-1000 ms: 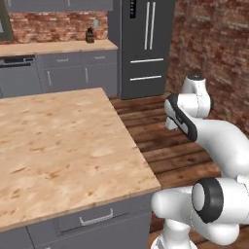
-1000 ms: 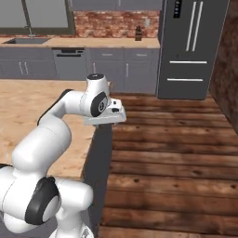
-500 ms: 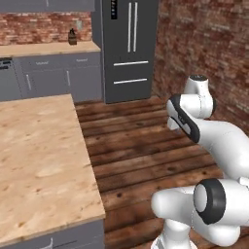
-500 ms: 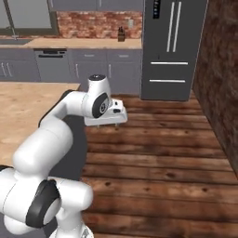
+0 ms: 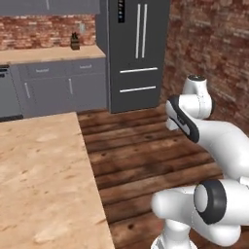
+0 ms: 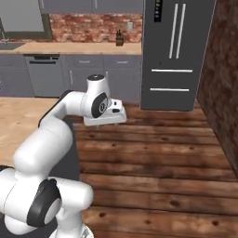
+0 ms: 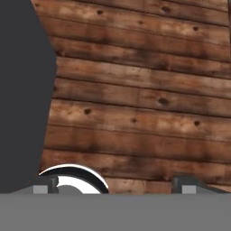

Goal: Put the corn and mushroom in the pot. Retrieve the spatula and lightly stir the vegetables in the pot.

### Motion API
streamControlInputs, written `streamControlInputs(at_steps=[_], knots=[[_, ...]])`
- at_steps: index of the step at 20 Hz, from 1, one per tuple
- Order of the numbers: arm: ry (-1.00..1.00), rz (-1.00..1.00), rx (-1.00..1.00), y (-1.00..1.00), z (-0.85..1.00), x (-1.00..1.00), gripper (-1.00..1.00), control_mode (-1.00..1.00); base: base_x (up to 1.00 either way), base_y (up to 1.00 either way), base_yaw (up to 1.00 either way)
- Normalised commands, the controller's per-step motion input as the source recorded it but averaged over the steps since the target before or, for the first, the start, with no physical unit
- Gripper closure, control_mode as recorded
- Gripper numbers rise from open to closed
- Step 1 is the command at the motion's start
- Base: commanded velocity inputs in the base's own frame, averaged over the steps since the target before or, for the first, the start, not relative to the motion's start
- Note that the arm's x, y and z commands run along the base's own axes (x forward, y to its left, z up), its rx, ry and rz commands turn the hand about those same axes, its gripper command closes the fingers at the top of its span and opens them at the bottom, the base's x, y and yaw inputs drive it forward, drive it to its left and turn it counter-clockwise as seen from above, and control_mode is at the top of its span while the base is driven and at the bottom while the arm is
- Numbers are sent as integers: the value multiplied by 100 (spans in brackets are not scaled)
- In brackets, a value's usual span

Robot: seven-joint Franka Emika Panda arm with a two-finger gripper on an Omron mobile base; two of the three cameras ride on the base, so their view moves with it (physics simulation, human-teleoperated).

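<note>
Fingertips of the gripper [image 7: 115, 187] barely rise at the bottom of the hand view, set wide apart with nothing between them, over brown floorboards [image 7: 144, 108] beside a dark grey panel [image 7: 22, 90]. Left of the folded arm lies a light wooden island top [image 5: 39, 180]. Farther off stand a tall grey refrigerator [image 6: 179, 51], grey cabinets [image 5: 63, 90] under a counter with a small dark knife block, and a brick wall [image 5: 214, 48].

Matt knotty wood floor [image 7: 135, 99]
</note>
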Motion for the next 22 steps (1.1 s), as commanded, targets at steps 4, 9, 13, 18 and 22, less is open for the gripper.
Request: streamControlInputs(at_steps=[4, 9, 13, 18, 22], knots=[[0, 0, 0, 0, 0, 0, -100, 100, 100, -18, 0], [0, 0, 0, 0, 0, 0, -100, 100, 98, -24, 0], [0, 0, 0, 0, 0, 0, -100, 100, 97, -26, 0], [0, 0, 0, 0, 0, 0, -100, 100, 98, -25, 2], [0, 0, 0, 0, 0, 0, -100, 100, 94, -21, 10]])
